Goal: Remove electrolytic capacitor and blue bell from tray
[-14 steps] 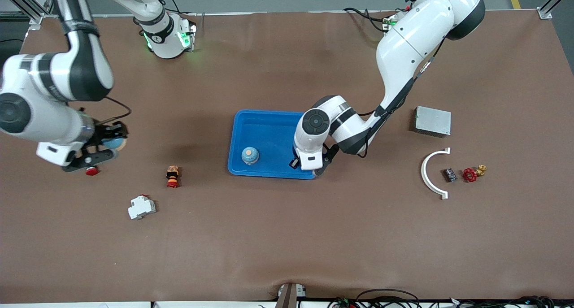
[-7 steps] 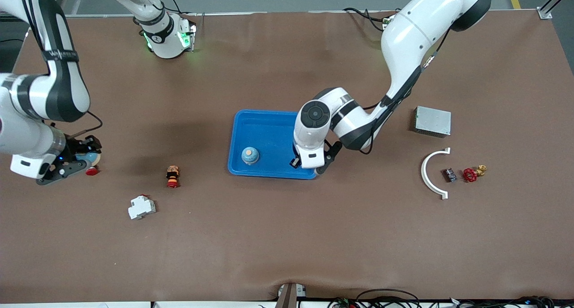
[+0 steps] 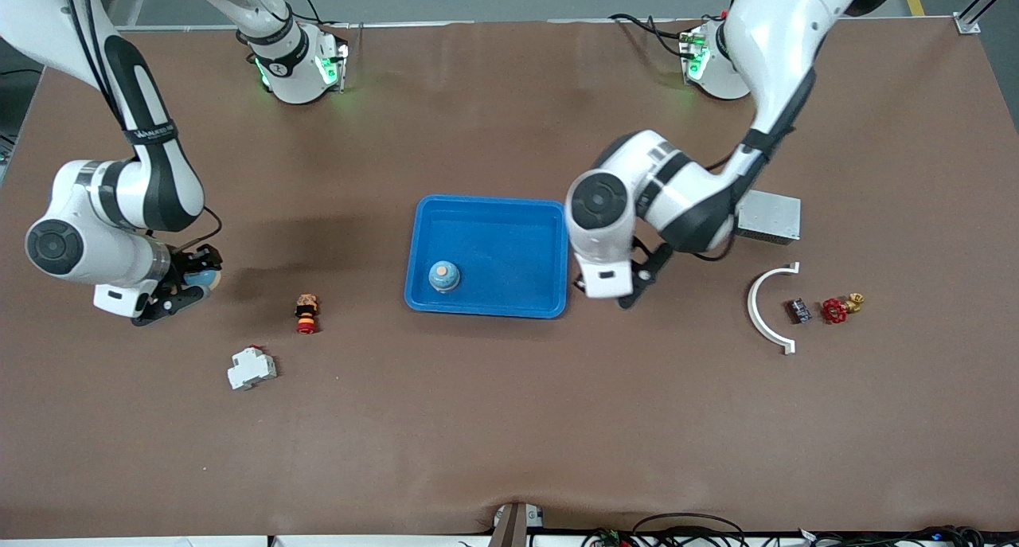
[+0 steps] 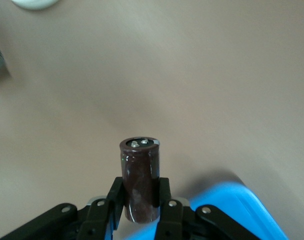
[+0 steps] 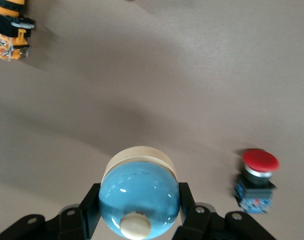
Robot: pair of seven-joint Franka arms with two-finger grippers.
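Note:
My left gripper (image 3: 625,292) hangs over the bare table just off the blue tray's (image 3: 493,236) edge toward the left arm's end. It is shut on a dark brown capacitor (image 4: 140,175), which the hand hides in the front view; the tray's corner (image 4: 234,200) shows close by. Toward the right arm's end of the table, my right gripper (image 3: 189,286) is shut on a blue bell (image 5: 139,197) with a cream base, low over the table. Another blue bell (image 3: 444,275) stands in the tray.
A red push button (image 5: 257,177) stands beside the right gripper. An orange and red switch (image 3: 306,312) and a white breaker (image 3: 251,368) lie between it and the tray. Toward the left arm's end lie a metal box (image 3: 768,215), a white curved bracket (image 3: 768,312), a small dark module (image 3: 798,310) and a red valve (image 3: 835,310).
The left gripper carried the capacitor from over the tray's edge out past it toward the left arm's end. The right gripper with the bell swung outward, then back toward the tray.

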